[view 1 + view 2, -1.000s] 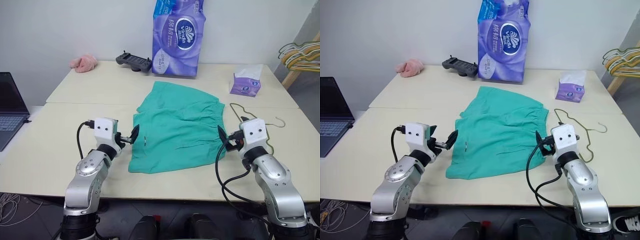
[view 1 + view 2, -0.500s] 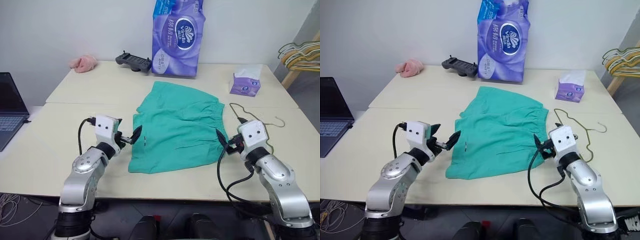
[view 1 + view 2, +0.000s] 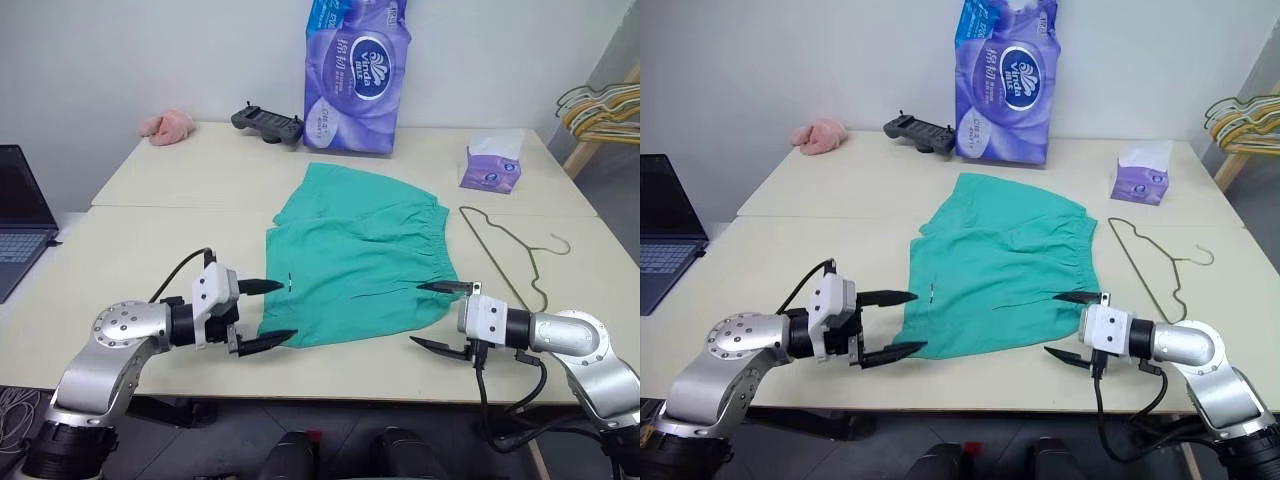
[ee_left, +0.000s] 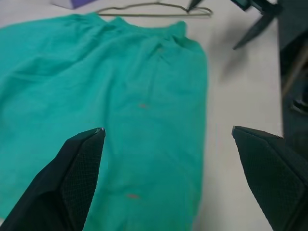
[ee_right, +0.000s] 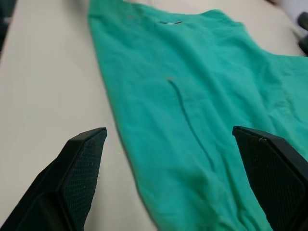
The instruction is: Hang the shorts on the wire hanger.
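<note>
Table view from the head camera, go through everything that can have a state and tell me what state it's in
shorts: spread flat on the table, held by nothing
wire hanger: lying flat beside the shorts, bare
left hand: open, at the shorts' edge
right hand: open, at the opposite edge
laptop: lid open
tissue box: tissue sticking out the top
toilet paper pack: upright

laptop (image 3: 18,215) cut off, hanger cluster (image 3: 603,108) cropped

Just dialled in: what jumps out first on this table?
The teal-green cloth shorts lie flat mid-table. The left gripper and right gripper flank their near edge, jaws wide open and holding nothing. The thin olive-gold wire hanger lies bare on the table beside the shorts' waistband.
</note>
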